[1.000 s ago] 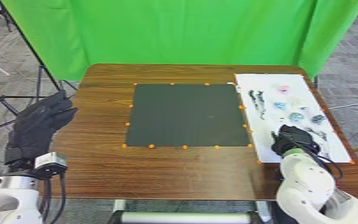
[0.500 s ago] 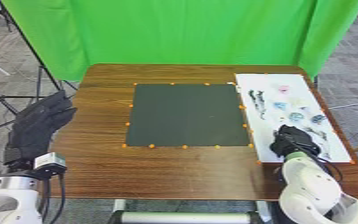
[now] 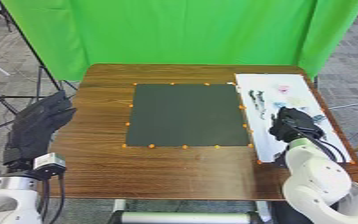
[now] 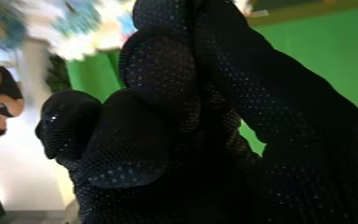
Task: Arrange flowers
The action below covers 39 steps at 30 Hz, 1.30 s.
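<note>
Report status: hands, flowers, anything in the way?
Left hand open by table's left edge. Right hand over white sheet. Pink flower toward the far end, nothing over it.

Brown wooden surface (image 3: 180, 175), rounded far corners. Flat on it, near the middle: dark grey, rectangular mat (image 3: 184, 115), small orange dots (image 3: 185, 147) along its edges. Just beside the mat, toward the surface's right edge: long white rectangular sheet (image 3: 269, 80).
</note>
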### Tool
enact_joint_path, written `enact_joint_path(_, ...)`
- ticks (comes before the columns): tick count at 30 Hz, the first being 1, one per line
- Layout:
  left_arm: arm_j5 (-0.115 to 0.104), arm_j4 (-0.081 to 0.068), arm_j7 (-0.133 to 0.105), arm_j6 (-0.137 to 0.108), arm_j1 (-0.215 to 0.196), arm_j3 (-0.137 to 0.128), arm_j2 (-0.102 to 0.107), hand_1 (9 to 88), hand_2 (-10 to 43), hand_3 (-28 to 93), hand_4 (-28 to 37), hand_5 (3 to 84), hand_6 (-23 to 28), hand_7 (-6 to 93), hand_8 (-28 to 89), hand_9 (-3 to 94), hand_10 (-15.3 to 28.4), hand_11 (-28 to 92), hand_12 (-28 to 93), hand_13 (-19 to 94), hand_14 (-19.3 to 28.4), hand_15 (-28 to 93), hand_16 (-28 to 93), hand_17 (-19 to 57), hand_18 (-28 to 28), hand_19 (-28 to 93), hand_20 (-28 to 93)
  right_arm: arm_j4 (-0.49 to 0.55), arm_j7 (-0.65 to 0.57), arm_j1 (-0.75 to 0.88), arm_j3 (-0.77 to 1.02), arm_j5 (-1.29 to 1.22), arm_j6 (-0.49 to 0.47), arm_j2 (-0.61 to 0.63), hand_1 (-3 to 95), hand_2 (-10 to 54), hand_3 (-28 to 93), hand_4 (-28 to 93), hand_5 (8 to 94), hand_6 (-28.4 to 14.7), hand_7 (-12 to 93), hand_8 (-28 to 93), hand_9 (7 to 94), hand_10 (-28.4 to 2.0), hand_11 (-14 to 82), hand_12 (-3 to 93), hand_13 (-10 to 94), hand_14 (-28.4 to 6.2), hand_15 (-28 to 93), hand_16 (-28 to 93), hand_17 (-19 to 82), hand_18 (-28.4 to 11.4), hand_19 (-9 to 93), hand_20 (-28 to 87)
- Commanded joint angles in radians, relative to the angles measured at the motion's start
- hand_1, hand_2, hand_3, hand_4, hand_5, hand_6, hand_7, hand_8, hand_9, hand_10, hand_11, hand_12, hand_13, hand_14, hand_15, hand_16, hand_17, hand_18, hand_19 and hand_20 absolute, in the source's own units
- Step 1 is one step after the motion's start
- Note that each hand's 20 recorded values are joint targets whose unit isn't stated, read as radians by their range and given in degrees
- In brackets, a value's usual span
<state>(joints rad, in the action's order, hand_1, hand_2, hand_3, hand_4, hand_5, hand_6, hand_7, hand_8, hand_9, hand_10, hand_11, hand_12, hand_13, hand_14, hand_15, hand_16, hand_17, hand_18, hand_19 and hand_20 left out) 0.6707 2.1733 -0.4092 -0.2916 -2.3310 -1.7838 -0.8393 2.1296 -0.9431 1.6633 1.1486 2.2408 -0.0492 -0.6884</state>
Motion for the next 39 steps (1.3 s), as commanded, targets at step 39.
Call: enact_joint_path(39, 0.062, -0.017, 0.106, 0.057, 0.086, 0.026, -0.097, 25.0, 6.1, 81, -18.8, 40.9, 10.7, 11.4, -9, 34.8, 20.7, 31, 7, 22, 27.6, 61, -16, -8.9, 23.8, 62, -3, -0.278, 0.325, -0.330, -0.385, 0.251, -0.302, -0.678, 52.4, -9.5, 78, -22, 85.2, -4.8, 29, 28, 86.7, -13.1, 51.0, 31.4, 85, -6.1, 78, 29, 55, -23.3, 93, 39)
